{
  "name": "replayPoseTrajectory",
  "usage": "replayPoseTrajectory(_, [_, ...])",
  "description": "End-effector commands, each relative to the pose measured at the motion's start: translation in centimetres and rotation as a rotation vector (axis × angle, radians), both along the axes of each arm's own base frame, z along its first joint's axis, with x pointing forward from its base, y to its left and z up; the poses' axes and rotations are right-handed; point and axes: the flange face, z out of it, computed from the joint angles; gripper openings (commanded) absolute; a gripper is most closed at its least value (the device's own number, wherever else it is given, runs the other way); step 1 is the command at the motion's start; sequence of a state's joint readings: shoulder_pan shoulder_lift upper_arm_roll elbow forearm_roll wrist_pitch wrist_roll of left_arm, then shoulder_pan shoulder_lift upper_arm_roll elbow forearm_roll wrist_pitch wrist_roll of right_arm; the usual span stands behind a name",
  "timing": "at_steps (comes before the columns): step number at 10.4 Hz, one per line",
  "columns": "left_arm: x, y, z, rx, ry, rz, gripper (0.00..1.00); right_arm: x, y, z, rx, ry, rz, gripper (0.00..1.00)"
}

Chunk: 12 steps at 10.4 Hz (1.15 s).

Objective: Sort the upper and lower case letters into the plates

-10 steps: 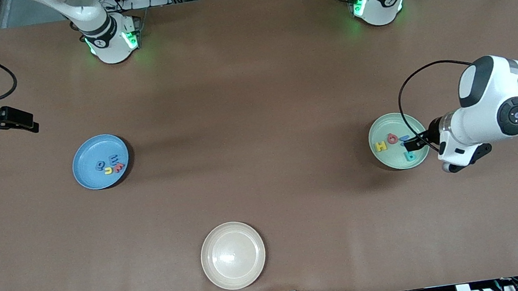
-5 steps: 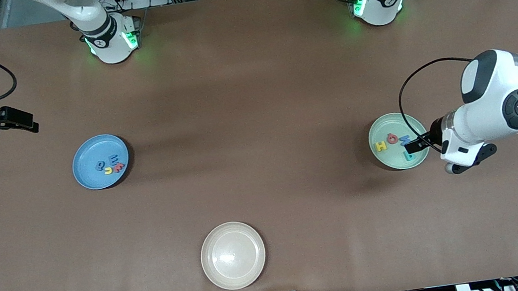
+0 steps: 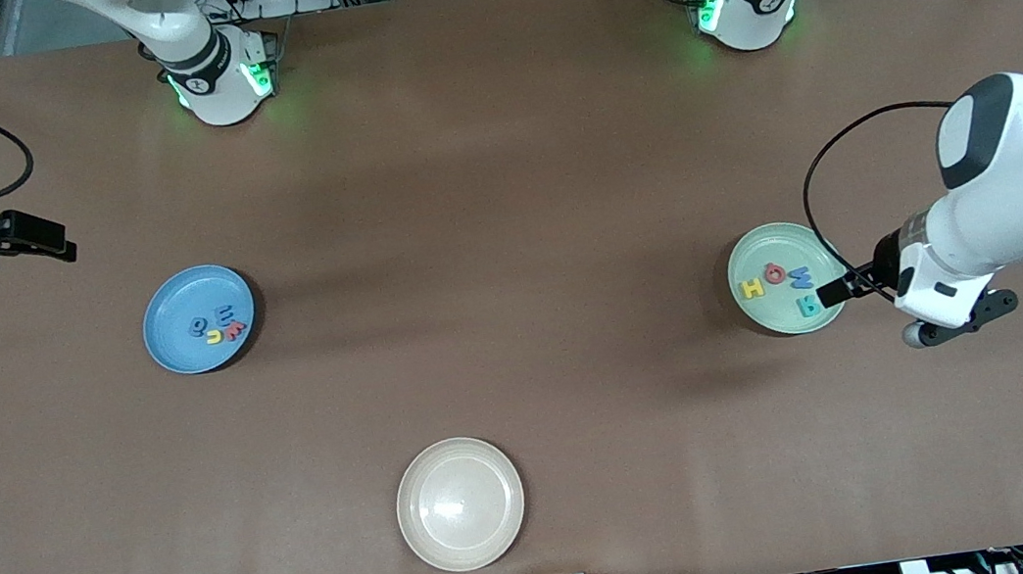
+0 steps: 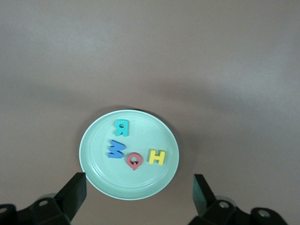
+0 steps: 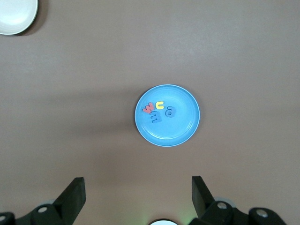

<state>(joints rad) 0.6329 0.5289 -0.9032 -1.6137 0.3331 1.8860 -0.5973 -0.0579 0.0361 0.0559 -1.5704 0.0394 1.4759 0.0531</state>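
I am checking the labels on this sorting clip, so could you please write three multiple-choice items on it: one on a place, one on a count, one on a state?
1. Where does the yellow H lie?
A. in the mint green plate
B. in the blue plate
C. on the bare table

2. How many letters lie in the blue plate?
A. two
B. four
C. six

3. What does the cream plate hold?
A. one red letter
B. all the letters
C. nothing

Answers:
1 A: the left wrist view shows the H beside the red letter inside the mint green plate.
2 B: the right wrist view shows one red, one yellow and two blue letters there.
3 C: its whole inside shows bare in the front view.
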Motion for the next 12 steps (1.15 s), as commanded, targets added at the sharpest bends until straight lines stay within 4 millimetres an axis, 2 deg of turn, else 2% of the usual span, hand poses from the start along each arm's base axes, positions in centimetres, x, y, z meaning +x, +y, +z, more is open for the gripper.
replayPoseTrajectory(1, [-1.1,0.8,4.7,-0.019,-0.021,-0.016,1.00,0.1,-0.3,0.3,0.016,0.004,-0.003,1.00])
replayPoseTrajectory(6, [-4.5,1.8,12.5,0.034,0.015,-0.002,1.00,0.0,0.0,0.3,0.015,0.017,-0.002,1.00])
replayPoseTrajectory(9, [-6.3,1.1,15.9,0.069,0.029,-0.007,1.00,-0.1,0.1,0.5,0.015,0.014,-0.001,1.00])
replayPoseTrajectory(11, [-6.9,2.3,18.6,0.037,0.001,0.008,1.00,0.0,-0.1,0.3,0.016,0.016,-0.001,1.00])
replayPoseTrajectory(12, [-7.1,4.0,19.1,0.018,-0.009,0.009,1.00,0.0,-0.1,0.3,0.016,0.016,-0.001,1.00])
